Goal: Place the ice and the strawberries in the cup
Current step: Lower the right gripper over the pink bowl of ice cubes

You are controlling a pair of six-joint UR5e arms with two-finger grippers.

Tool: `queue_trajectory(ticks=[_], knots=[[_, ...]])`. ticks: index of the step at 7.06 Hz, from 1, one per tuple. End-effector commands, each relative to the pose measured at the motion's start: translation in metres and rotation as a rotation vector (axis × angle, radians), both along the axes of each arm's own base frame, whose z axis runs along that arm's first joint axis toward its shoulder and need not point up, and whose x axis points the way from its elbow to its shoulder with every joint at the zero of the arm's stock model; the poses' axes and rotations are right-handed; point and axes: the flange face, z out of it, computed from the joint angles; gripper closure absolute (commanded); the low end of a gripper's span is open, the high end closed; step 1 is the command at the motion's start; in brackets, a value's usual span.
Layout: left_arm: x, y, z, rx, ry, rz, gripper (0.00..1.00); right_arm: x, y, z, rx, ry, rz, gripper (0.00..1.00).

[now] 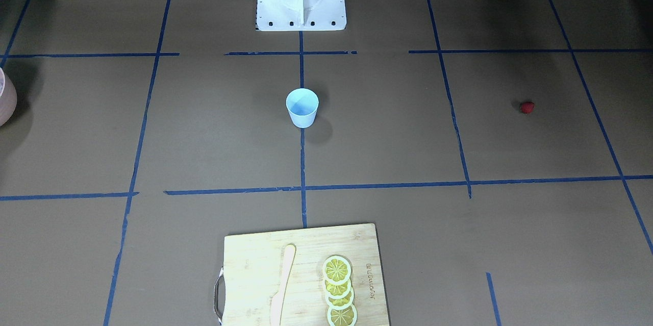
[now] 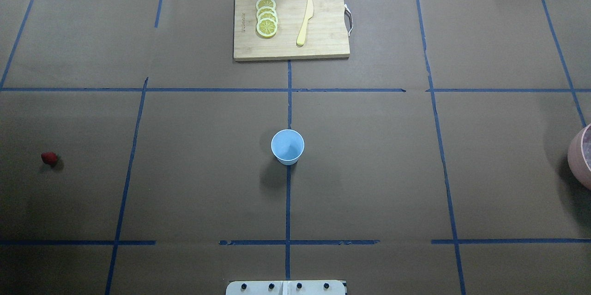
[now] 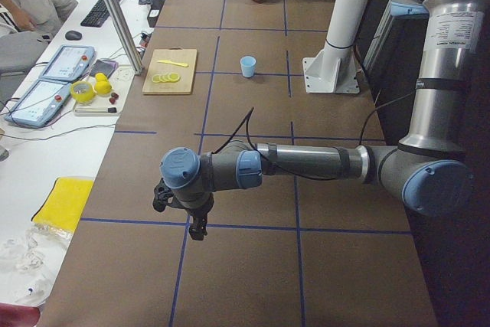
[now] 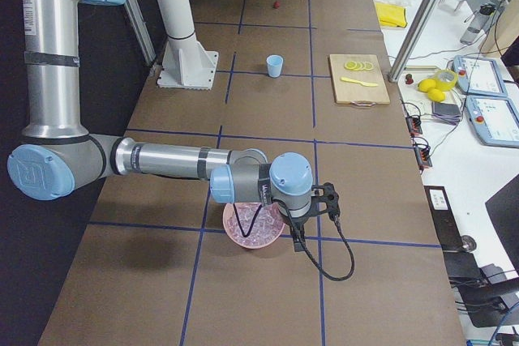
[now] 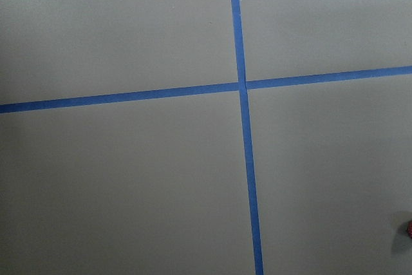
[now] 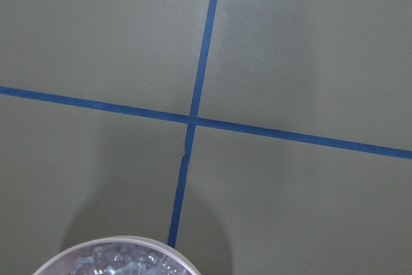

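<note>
Cup (image 2: 287, 146) upright at table centre on tape line, looks empty. Strawberry (image 2: 49, 158) lying alone far out on robot's left, well apart from cup. Ice (image 6: 122, 259) heaped in pink bowl (image 2: 575, 159) at right end. Left gripper (image 3: 197, 229) hangs over bare table, right gripper (image 4: 298, 241) just beside bowl. Can't tell if either is spread or pressed together.

Likely trouble imo:
- berry tiny and round, so off-centre pinch squirts it away
- cubes slick, may drop short of cup
- light cup tips if knocked

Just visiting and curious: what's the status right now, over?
Left gripper, right gripper: hovering, open or shut unclear. Cup empty, centre; strawberry far left, ice in pink bowl. Cutting board beyond cup, not blocking.
</note>
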Motion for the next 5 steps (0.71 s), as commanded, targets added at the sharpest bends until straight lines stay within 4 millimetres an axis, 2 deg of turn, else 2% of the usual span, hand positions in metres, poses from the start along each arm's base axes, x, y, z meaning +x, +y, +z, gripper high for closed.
queue_trajectory(ticks=[1,2,4,5], knots=[[0.000,0.000,-0.001,0.005,0.000,0.001,0.00,0.000,-0.001,-0.001,0.000,-0.001,0.000,0.00],[0.001,0.000,-0.001,0.002,0.001,-0.001,0.00,0.000,-0.002,-0.002,0.003,-0.001,-0.001,0.00],[0.001,0.003,0.002,0.000,0.001,0.000,0.00,-0.002,-0.002,-0.025,0.048,0.003,-0.005,0.00],[0.001,0.004,0.005,-0.007,0.000,0.000,0.00,-0.025,-0.002,-0.047,0.091,0.004,-0.054,0.00]])
